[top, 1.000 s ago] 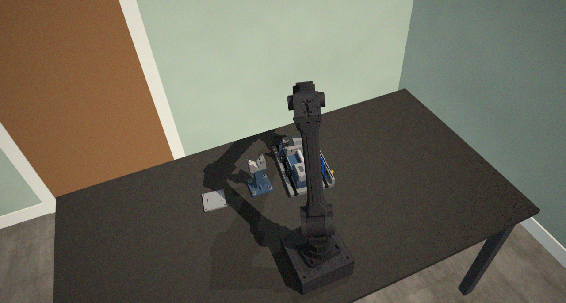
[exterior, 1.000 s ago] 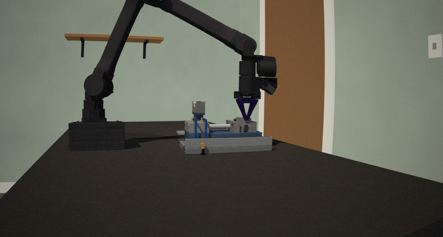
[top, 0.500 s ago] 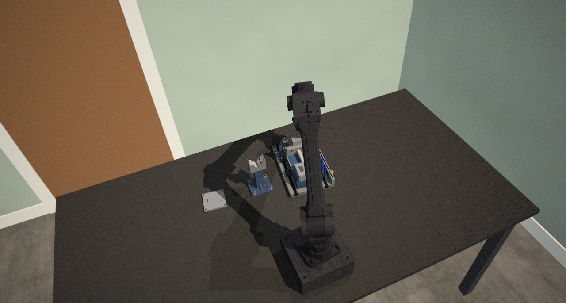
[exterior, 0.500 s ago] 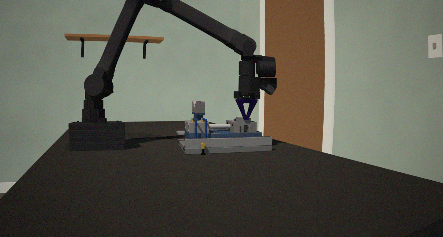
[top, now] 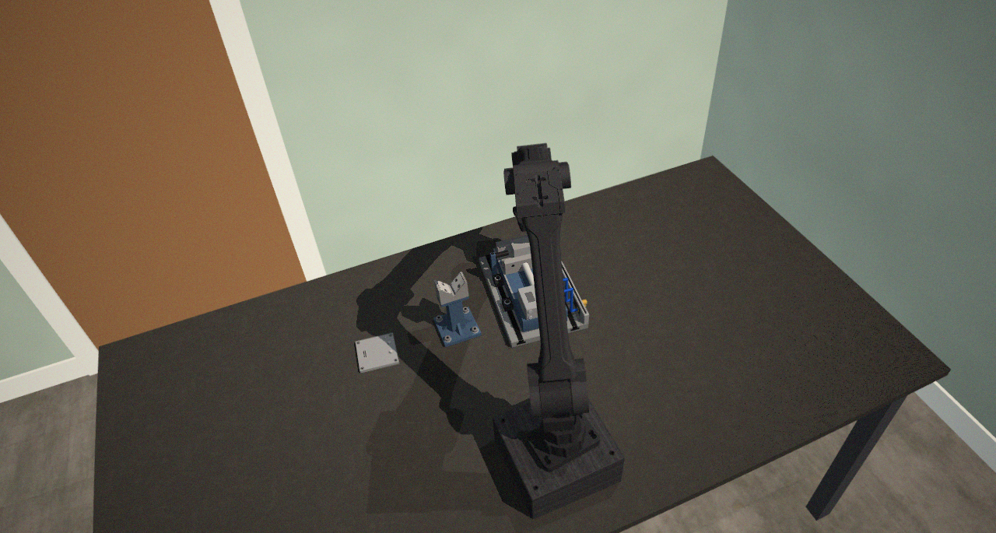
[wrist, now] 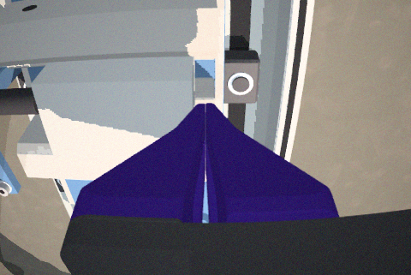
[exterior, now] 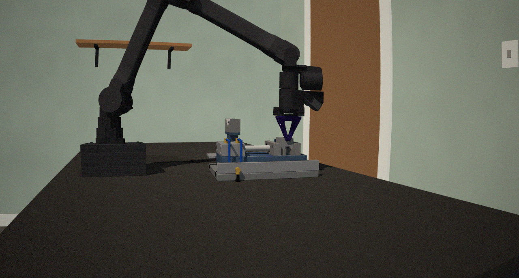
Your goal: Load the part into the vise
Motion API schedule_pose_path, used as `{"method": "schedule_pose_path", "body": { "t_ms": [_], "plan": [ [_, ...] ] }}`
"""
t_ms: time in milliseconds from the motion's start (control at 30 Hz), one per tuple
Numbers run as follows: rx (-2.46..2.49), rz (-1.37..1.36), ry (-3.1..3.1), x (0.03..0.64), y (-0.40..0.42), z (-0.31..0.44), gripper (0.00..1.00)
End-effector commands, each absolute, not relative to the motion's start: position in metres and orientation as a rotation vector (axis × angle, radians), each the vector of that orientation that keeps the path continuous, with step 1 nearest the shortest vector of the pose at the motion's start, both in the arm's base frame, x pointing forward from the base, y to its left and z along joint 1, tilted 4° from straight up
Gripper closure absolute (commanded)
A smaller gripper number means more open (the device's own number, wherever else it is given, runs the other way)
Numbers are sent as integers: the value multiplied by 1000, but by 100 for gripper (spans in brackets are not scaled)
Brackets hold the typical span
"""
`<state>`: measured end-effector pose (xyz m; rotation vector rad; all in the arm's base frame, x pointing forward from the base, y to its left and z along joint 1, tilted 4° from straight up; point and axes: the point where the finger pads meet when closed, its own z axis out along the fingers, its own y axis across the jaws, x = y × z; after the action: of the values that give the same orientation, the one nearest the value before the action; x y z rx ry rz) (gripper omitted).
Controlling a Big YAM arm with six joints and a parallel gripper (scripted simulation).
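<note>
The grey part (wrist: 98, 78) (exterior: 280, 139) lies between the jaws of the open vise. Its far long side looks up against the fixed jaw (wrist: 107, 35) (exterior: 297, 148). Its left end meets the dark work stop rod (wrist: 17, 101), as far as the wrist view shows. The moving jaw (exterior: 273, 148) (top: 513, 265) is on the base side. The slot and the low bars are hidden under the part. My gripper (wrist: 205, 117) (exterior: 288, 139) is shut on nothing, its tips at the part's right end. I cannot tell whether they touch it. The infeed plate (top: 376, 353) is empty.
The empty V-block (top: 452, 292) (exterior: 232, 125) stands left of the vise on a blue foot (top: 457, 331). A hold-down clamp (wrist: 241, 82) is just right of the fingertips. Blue air hoses (top: 569, 296) (exterior: 229, 151) rise at the vise's right side.
</note>
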<state>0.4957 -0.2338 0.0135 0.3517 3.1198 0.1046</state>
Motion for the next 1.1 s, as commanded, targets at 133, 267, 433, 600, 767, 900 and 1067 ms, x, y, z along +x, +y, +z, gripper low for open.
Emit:
{"method": "schedule_pose_path", "body": {
  "t_ms": [133,267,433,600,767,900,1067],
  "plan": [
    [323,89,3085,508,-223,31,100],
    [326,89,3084,509,-223,31,100],
    [326,89,3082,509,-222,31,100],
    [326,90,3084,509,-220,31,100],
    [326,90,3085,509,-219,31,100],
    [325,90,3084,509,-219,31,100],
    [325,90,3083,510,-218,31,100]
  ]
}}
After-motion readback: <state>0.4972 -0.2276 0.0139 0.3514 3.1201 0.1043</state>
